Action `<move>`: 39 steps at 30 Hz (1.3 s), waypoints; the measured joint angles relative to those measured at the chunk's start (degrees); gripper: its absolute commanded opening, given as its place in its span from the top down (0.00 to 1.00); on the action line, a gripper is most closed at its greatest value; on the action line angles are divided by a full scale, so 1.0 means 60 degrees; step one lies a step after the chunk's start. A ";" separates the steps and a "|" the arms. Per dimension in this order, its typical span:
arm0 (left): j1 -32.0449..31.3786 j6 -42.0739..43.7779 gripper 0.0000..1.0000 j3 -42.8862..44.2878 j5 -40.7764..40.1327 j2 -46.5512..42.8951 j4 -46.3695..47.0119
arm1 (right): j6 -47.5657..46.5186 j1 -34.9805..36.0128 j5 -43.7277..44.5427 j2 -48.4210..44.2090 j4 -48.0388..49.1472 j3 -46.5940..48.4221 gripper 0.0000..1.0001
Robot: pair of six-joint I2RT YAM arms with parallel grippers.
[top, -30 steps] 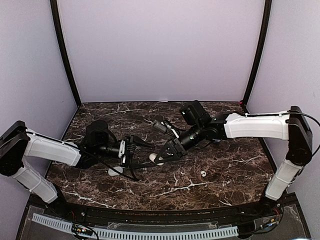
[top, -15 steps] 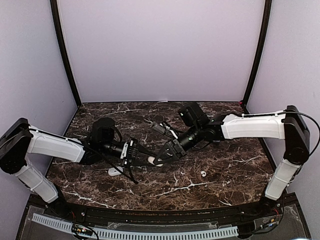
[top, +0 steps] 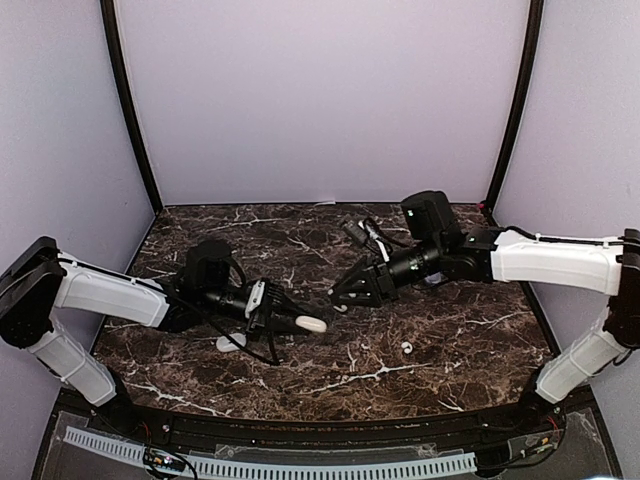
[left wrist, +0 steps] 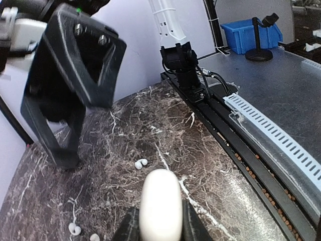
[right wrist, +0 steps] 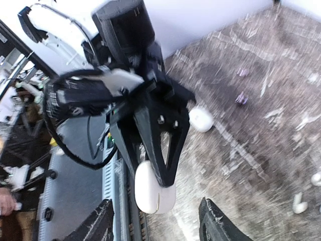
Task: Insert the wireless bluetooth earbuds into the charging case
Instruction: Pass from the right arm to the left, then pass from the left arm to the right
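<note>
Left wrist: left claw (left wrist: 160, 223) grasps the charging case (left wrist: 160, 201), earbuds (left wrist: 140, 163) lying just beyond.

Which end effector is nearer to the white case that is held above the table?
Left. The left end effector is shut on the white case, which sticks out past its fingertips. The right end effector is open and apart from it, further back and right.
</note>
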 measured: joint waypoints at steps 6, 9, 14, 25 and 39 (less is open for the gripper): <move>0.0000 -0.2932 0.85 0.0204 -0.0641 0.0025 -0.0124 | -0.0805 -0.0007 0.1195 -0.1756 0.1836 -0.1574 0.34; 0.0000 -0.3993 0.85 0.0710 -0.0838 0.0182 -0.0539 | -0.1293 -0.0007 0.1450 -0.2149 0.2433 -0.2346 0.38; 0.0000 -0.4707 0.84 0.0874 -0.0936 0.0255 -0.0918 | -0.1865 -0.0007 0.1756 -0.2142 0.2871 -0.2674 0.47; 0.0000 -0.4401 0.81 0.0823 -0.0852 0.0127 -0.1100 | -0.3956 0.0761 0.1734 -0.0933 0.1865 -0.1625 0.58; 0.0007 -0.3432 0.81 0.0557 -0.0583 -0.0091 -0.1282 | -0.4783 0.1195 0.2834 -0.0109 0.0841 -0.0936 0.62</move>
